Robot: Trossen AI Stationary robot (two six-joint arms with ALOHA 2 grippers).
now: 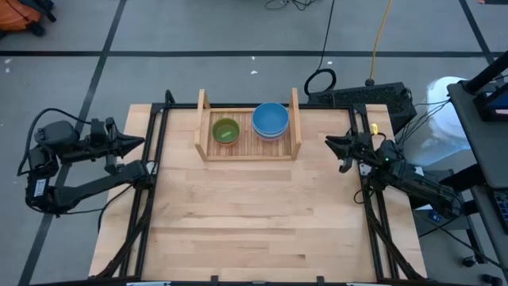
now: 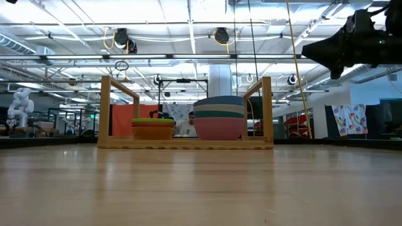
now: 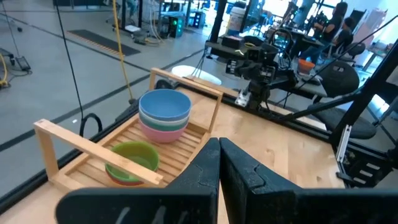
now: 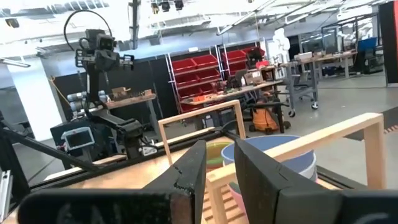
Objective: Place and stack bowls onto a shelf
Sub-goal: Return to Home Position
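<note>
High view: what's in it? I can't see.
A small wooden shelf at the table's far edge holds two stacks, a green bowl topping one, a blue bowl the other. The left gripper and right gripper wait empty at the sides.

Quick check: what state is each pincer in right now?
Left pincer: shut, holding nothing.
Right pincer: slightly open, holding nothing.

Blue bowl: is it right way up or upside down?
Right way up. From above, the blue bowl shows its hollow inside; from table height, its wide rim is on top.
</note>
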